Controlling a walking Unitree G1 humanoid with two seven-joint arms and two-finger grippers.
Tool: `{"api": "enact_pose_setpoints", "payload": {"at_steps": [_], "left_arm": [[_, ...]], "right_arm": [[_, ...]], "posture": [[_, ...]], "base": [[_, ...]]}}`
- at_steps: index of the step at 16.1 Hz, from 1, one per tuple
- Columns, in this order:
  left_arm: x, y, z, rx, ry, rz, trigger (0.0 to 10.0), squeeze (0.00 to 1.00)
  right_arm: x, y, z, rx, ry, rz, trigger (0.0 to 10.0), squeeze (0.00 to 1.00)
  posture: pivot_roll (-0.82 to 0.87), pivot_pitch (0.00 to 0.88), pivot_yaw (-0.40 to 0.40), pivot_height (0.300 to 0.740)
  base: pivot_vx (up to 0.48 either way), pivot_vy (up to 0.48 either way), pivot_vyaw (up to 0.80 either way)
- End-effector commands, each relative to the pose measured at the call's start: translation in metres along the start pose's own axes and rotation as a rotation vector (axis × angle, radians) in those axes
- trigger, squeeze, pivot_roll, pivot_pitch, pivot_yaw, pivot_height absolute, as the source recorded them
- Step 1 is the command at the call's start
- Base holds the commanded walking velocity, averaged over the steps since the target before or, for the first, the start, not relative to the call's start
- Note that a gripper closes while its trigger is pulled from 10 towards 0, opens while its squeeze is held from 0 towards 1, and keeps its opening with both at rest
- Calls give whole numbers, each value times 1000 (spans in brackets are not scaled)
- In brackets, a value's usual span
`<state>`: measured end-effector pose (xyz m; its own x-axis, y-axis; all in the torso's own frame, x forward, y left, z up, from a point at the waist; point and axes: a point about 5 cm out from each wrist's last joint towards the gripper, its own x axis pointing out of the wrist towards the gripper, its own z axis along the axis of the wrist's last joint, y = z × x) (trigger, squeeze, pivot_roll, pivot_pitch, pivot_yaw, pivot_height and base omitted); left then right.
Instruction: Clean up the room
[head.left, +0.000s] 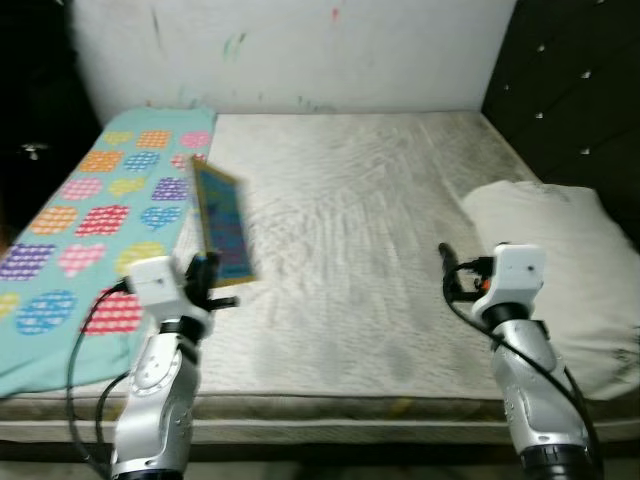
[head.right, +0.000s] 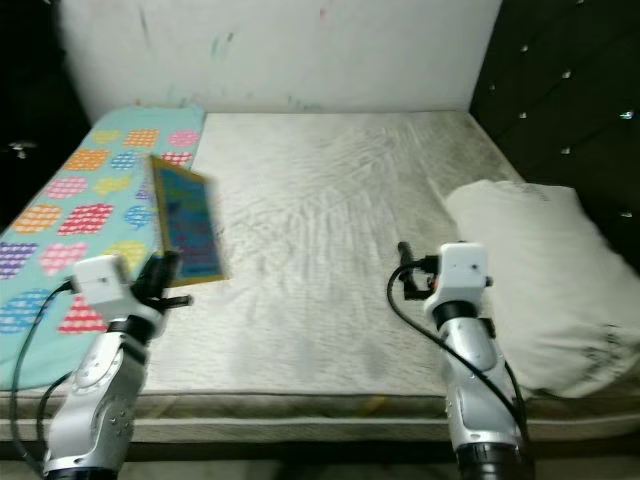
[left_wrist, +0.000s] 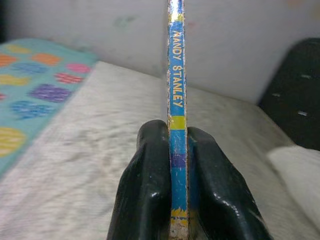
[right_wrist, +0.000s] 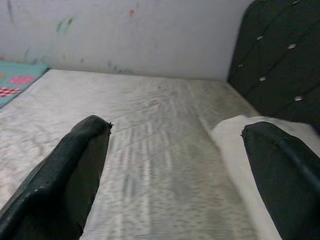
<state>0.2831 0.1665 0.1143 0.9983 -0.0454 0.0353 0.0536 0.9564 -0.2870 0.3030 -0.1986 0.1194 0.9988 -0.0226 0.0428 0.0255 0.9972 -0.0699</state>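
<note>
Book (head.left: 222, 225), thin and blue with a yellow border, is standing upright on its edge above the mattress, clamped at its lower edge by the left gripper (left_wrist: 177, 150). Both black fingers (left_wrist: 145, 190) are pressing flat against its two covers in the left wrist view, and the spine facing that camera is reading "MANDY STANLEY" in yellow letters. From the head views the book is looking blurred and is tilting slightly, its cover facing the robot's right, and it is hanging over the strip where the bare mattress (head.left: 350, 250) is meeting the turquoise blanket (head.left: 90, 230) with its coloured heart patches. That blanket is lying along the left side of the bed.

Over on the other side, the right gripper (right_wrist: 175, 165) is hovering above the mattress with its two fingers (right_wrist: 65, 175) spread wide apart and nothing between them. Just beside its silver arm, to the right, a white pillow (head.left: 560, 270) is lying at the bed's edge against the dark tufted headboard (head.left: 570, 90). A white wall (head.left: 300, 50) with faint coloured smudges is running behind the far end of the bed
</note>
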Motion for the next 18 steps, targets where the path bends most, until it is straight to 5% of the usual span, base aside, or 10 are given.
{"api": "enact_pose_setpoints", "payload": {"at_steps": [1, 7, 18], "left_arm": [[2, 5, 12, 23, -47, 13, 10000, 0], [1, 4, 12, 23, -47, 10, 10000, 0], [-1, -2, 16, -8, -87, -64, 10000, 0]], "right_arm": [[2, 6, 4, 5, -17, 18, 10000, 0], [1, 7, 4, 4, -17, 18, 10000, 0], [1, 7, 4, 2, -19, 19, 10000, 0]], "posture": [[-92, 0, 20, 740], [-92, 0, 20, 740], [-93, 0, 20, 740]], "base": [[0, -371, 0], [0, -347, 0], [75, 0, 0]]}}
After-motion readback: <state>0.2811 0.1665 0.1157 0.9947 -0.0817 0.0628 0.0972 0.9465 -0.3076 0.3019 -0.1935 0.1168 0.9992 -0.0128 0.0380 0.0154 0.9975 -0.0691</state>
